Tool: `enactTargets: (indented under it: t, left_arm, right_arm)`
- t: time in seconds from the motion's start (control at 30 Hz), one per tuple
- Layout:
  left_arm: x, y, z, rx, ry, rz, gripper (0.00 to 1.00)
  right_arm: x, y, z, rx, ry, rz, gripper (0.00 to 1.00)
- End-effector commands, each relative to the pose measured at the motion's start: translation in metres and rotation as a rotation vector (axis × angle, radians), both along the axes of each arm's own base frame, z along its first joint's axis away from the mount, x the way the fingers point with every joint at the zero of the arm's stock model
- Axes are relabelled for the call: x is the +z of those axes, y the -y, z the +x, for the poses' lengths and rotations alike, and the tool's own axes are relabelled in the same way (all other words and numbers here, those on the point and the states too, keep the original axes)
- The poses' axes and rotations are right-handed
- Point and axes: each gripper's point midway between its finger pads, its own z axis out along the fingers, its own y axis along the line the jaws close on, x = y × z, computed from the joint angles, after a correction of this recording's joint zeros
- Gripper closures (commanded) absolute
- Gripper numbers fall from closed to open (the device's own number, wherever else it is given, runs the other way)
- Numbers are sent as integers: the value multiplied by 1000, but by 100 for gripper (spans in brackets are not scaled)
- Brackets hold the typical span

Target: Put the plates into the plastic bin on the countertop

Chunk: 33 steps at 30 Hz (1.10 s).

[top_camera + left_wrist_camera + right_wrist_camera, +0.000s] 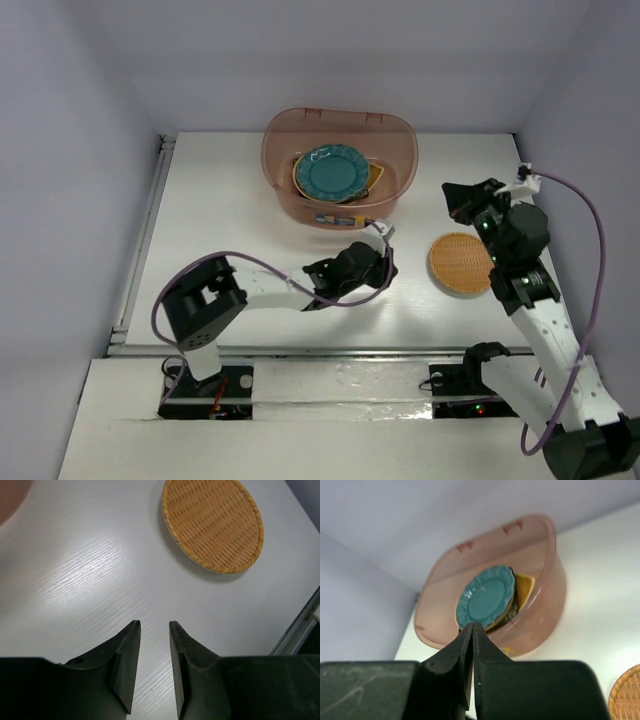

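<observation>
Nearest the arm bases, the left gripper (383,268) hangs low over the white countertop (220,220) near the middle of the scene. Its wrist view shows its fingers (127,655) set a narrow gap apart, with only bare tabletop between them and nothing held. To its right, and apart from it, the woven round plate (461,263) lies flat on the countertop, on its own and outside the bin; in the left wrist view this plate (212,525) sits ahead of the fingertips and to the right. Just beyond the plate, on the right side, the right gripper (455,196) is raised above the surface and points left toward the bin. Its wrist view shows its jaws pressed together with nothing between them. Farthest back, at centre, stands the plastic bin (290,200). The teal scalloped plate (333,172) lies on top inside it, and the edge of a yellow plate (373,178) shows from under its right side, among other dishes too hidden to make out.
</observation>
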Motion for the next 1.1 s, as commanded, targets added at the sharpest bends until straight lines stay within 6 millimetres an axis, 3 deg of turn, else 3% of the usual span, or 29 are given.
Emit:
enactTargets:
  t: [0.0,0.1,0.13,0.17,0.3,0.4,0.67,1.07]
  left_arm:
    - [4,35,-3,-69,-57,-19,71]
    - [-5,65,1,-101,-114,-19,65]
    - [-8,73,3,-103,-129,-16,65]
    - [-14,85,7,-106,-150,-5,64]
    - [-32,112,11,-115,-223,-2,55]
    - [-48,126,12,-110,-278,2,54]
    - [-90,127,44,-26,-361,11,53]
    - [-120,134,60,25,-363,15,57]
  right_arm:
    - [29,12,-18,-47,113,11,92]
    - [42,10,-37,-9,146,-8,68]
    - [40,8,-43,8,136,-26,56]
    - [43,9,-47,10,144,-28,53]
    - [49,10,-64,17,199,-12,51]
    - [55,7,-71,41,228,-4,51]
    - [53,-2,-77,99,229,5,51]
    - [55,-4,-74,108,247,16,52]
